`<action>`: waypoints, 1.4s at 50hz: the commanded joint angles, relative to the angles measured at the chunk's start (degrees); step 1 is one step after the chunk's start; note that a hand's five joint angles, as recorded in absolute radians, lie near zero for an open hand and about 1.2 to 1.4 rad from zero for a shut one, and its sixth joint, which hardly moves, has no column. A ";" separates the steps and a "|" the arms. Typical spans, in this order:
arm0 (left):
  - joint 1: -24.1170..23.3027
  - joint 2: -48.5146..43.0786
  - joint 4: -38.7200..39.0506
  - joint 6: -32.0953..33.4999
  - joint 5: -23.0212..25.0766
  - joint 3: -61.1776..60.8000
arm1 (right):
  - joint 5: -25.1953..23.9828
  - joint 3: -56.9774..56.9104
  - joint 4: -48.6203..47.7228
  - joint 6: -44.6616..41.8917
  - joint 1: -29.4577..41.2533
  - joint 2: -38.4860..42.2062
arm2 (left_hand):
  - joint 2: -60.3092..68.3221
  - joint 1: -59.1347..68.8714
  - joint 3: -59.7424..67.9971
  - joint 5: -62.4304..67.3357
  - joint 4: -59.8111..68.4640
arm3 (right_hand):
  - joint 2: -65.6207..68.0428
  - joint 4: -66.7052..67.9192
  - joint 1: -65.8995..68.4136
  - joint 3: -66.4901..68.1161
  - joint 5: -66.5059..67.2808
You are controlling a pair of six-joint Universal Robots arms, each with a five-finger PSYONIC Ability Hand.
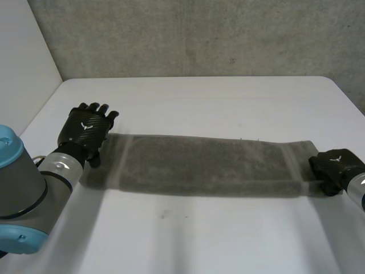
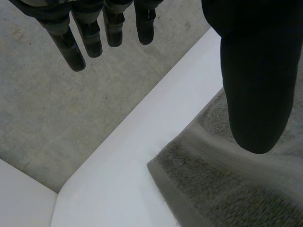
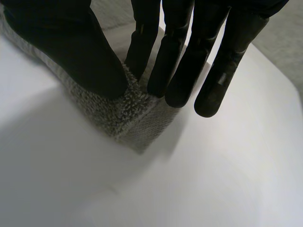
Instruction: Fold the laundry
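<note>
While left hand (image 1: 86,130) spreads straight fingers (image 2: 92,42) by towel (image 1: 205,165), right hand (image 1: 336,165) seemingly pinches corner.

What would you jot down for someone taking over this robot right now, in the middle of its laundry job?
Left hand: open, fingers straight, over the left end of the long grey terry towel, thumb above the cloth, not gripping.
Right hand: shut on the towel's right end, pinched between thumb and fingers.
Towel: lies flat as a narrow strip across the white table.
Done: strip laid out, right end gripped.
Left: grip the left end, then probably fold end to end.
</note>
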 commanded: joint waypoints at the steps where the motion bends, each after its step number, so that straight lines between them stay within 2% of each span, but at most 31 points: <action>1: 0.03 0.84 -0.09 0.02 0.00 -0.28 | 9.01 -1.84 -3.97 -10.96 -3.66 -0.22 | 0.49 -0.25 0.42 -1.87 0.37 | 13.01 12.88 25.62 13.08 15.38; 3: 0.03 1.11 -0.09 -0.07 0.00 -0.28 | 14.21 -3.24 -6.35 -17.30 -6.47 -0.74 | 0.49 -0.25 0.42 -1.87 0.37 | 13.01 12.88 25.62 13.08 15.38; 5: 0.03 1.19 -0.09 -0.07 0.00 -0.28 | 15.36 -3.77 -7.05 -19.06 -7.27 -1.01 | 0.49 -0.25 0.42 -1.87 0.37 | 13.01 12.88 25.62 13.08 15.38; 9: 0.03 1.63 -0.09 -0.07 -0.08 -0.28 | 14.50 -4.83 -7.50 -18.73 -6.40 -1.45 | 0.49 -0.25 0.42 -1.87 0.37 | 13.01 12.88 25.62 13.08 15.38; 11: 0.03 1.81 -0.09 -0.07 -0.08 -0.28 | 11.79 -5.62 -8.02 -13.49 -2.03 -3.89 | 0.49 -0.25 0.42 -1.87 0.37 | 13.01 12.88 25.62 13.08 15.38; 14: 0.03 1.81 -0.09 -0.07 -0.08 -0.28 | 10.28 -5.97 -8.38 -9.41 0.63 -6.11 | 0.49 -0.25 0.42 -1.87 0.37 | 13.01 12.88 25.62 13.08 15.38; 16: 0.03 1.81 -0.09 -0.07 -0.08 -0.36 | 7.48 -6.24 -9.42 -1.71 6.75 -10.48 | 0.49 -0.25 0.42 -1.87 0.37 | 13.01 12.88 25.62 13.08 15.38; 17: 0.03 1.81 -0.09 -0.07 -0.08 -0.36 | 7.46 -6.24 -9.43 -1.68 6.79 -10.50 | 0.49 -0.25 0.42 -1.87 0.37 | 13.01 12.88 25.62 13.08 15.38; 19: 0.03 1.81 -0.09 -0.07 -0.08 -0.36 | 4.93 -6.24 -12.22 2.96 14.92 -11.91 | 0.49 -0.25 0.42 -1.87 0.37 | 13.01 12.88 25.62 13.08 15.38; 20: 0.03 1.90 -0.09 -0.07 -0.08 -0.36 | 4.92 -6.24 -12.24 2.98 14.96 -11.91 | 0.49 -0.25 0.42 -1.87 0.37 | 13.01 12.88 25.62 13.08 15.38; 21: 0.03 1.90 -0.09 -0.07 -0.08 -0.36 | 3.96 -6.15 -14.42 3.85 19.66 -11.82 | 0.49 -0.25 0.42 -1.87 0.37 | 13.01 12.88 25.62 13.08 15.38; 22: 0.03 1.90 -0.09 -0.07 -0.08 -0.36 | 3.95 -6.15 -14.44 3.86 19.71 -11.82 | 0.49 -0.25 0.42 -1.87 0.37 | 13.01 12.88 25.62 13.08 15.38; 24: 0.11 2.07 -0.01 -0.07 -0.17 -0.63 | 2.55 -6.24 -19.25 3.69 29.59 -10.16 | 0.49 -0.25 0.42 -1.87 0.37 | 13.01 12.88 25.62 13.08 15.38; 25: 0.12 2.07 0.00 -0.07 -0.17 -0.63 | 2.54 -6.24 -19.27 3.68 29.64 -10.15 | 0.49 -0.25 0.42 -1.87 0.37 | 13.01 12.88 25.62 13.08 15.38; 27: 0.12 2.33 0.00 -0.07 -0.17 -0.72 | 1.14 -7.46 -23.91 3.51 39.52 -4.56 | 0.49 -0.25 0.42 -1.87 0.37 | 13.01 12.88 25.62 13.08 15.38; 28: 0.12 2.34 0.00 -0.07 -0.17 -0.72 | 1.14 -7.47 -23.93 3.51 39.57 -4.53 | 0.49 -0.25 0.42 -1.87 0.37 | 13.01 12.88 25.62 13.08 15.38; 30: 0.03 2.34 0.00 -0.07 -0.17 -0.80 | -0.26 -10.18 -25.07 3.33 46.13 1.94 | 0.49 -0.25 0.42 -1.87 0.37 | 13.01 12.88 25.62 13.08 15.38; 33: 0.03 2.34 0.00 -0.07 -0.17 -0.89 | -0.97 -11.51 -24.99 3.33 48.89 5.41 | 0.49 -0.25 0.42 -1.87 0.37 | 13.01 12.88 25.62 13.08 15.38; 35: -0.06 2.34 0.08 -0.16 -0.17 -1.33 | -1.50 -13.52 -24.11 2.72 52.21 11.27 | 0.49 -0.25 0.42 -1.87 0.37 | 13.01 12.88 25.62 13.08 15.38; 41: -0.85 2.34 0.17 -0.16 -0.17 -2.12 | -0.97 -15.20 -20.59 0.52 53.10 14.81 | 0.49 -0.25 0.42 -1.87 0.37 | 12.40 12.26 25.01 12.47 14.77; 43: -1.37 2.42 0.26 -0.16 -0.17 -2.65 | -0.27 -15.64 -18.58 0.78 52.67 13.24 | 0.49 -0.25 0.42 -1.87 0.37 | -52.54 -52.68 -39.93 -52.47 -50.17; 45: -2.16 2.42 0.35 -0.25 -0.17 -2.65 | 0.34 -15.64 -17.79 1.48 52.49 11.05 | 0.49 -0.25 0.42 -1.87 0.37 | -56.99 -57.12 -44.38 -56.92 -54.62; 47: -3.05 2.34 0.44 -0.25 -0.17 -2.65 | 1.22 -15.47 -16.99 2.81 52.05 8.66 | 0.49 -0.25 0.42 -1.87 0.37 | -56.99 -57.12 -44.38 -56.92 -54.62; 49: -4.01 2.34 0.52 -0.25 -0.17 -2.56 | 3.06 -14.42 -15.15 7.61 48.73 4.72 | 0.54 -0.20 0.47 -1.83 0.41 | -56.99 -57.12 -44.38 -56.92 -54.62; 55: -8.67 2.51 2.72 -1.21 -0.52 -2.12 | 3.33 -10.72 -11.01 17.48 42.82 -0.83 | 0.87 0.13 0.80 -1.49 0.75 | -56.99 -57.12 -44.38 -56.92 -54.62; 59: -12.88 2.42 3.16 -5.68 -0.70 -0.90 | 2.89 -5.90 -7.07 24.50 35.03 -4.61 | 1.21 0.47 1.14 -1.15 1.09 | -56.99 -57.12 -44.38 -56.92 -54.62; 66: -14.91 -2.04 2.81 -13.24 -0.79 1.56 | 2.28 1.06 -5.74 24.78 25.95 -5.58 | 1.71 0.97 1.64 -0.65 1.59 | -56.99 -57.12 -44.38 -56.92 -54.62; 70: -18.59 -5.66 2.46 -16.06 -0.26 4.03 | 2.45 4.30 -5.91 21.28 22.26 -5.49 | 2.05 1.31 1.98 -0.31 1.93 | -56.99 -57.12 -44.38 -56.92 -54.62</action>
